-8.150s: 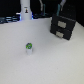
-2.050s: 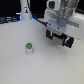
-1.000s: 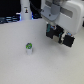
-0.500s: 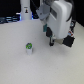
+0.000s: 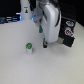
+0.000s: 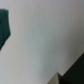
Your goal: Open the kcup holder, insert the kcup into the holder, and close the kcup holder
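One kcup (image 5: 29,47) stands upright on my white counter (image 5: 30,67), just beside my tool (image 5: 45,44) on the exterior view's left. One kcup holder (image 5: 67,34) sits behind my arm. I cannot tell my tool's opening.

Sitting on the table (image 5: 30,67): the kcup (image 5: 29,47). Hanging just beside the kcup, toward the exterior view's right: the gripper (image 5: 45,44). Standing farther that way, well apart from the kcup: the kcup holder (image 5: 67,34).
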Robot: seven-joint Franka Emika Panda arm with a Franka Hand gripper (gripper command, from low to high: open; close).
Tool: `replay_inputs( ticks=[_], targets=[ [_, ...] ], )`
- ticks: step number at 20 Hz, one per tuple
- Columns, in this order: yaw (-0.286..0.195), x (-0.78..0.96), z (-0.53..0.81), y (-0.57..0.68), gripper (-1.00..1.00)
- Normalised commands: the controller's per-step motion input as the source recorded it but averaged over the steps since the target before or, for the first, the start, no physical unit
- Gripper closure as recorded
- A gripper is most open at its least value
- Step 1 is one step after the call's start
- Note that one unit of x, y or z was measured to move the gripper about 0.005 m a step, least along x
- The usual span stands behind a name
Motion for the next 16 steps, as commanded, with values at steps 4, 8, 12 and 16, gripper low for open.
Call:
replay_inputs(
  ticks=[4,8,12,16],
  targets=[
    [-0.306,-0.29,-0.28,-0.41,-1.0],
    [-0.304,-0.32,-0.33,-0.42,-1.0],
    [-0.299,-0.37,-0.4,-0.41,-1.0],
    [-0.298,-0.27,-0.39,-0.45,-1.0]
  ],
)
